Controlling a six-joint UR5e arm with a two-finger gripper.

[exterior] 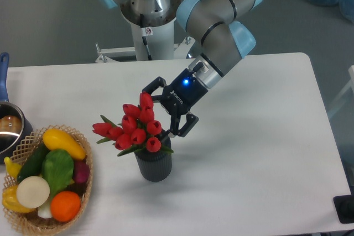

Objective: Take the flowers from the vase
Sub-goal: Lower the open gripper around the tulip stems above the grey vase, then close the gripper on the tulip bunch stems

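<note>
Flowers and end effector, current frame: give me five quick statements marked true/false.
1. The flowers sit in the vase. True.
2. The end effector is shut on the flowers. False: its jaws are spread open beside the buds.
3. The basket of vegetables is left of the vase in the picture. True.
4. The vase has tipped over. False: it stands upright.
5. The flowers are yellow. False: the buds are red.
</note>
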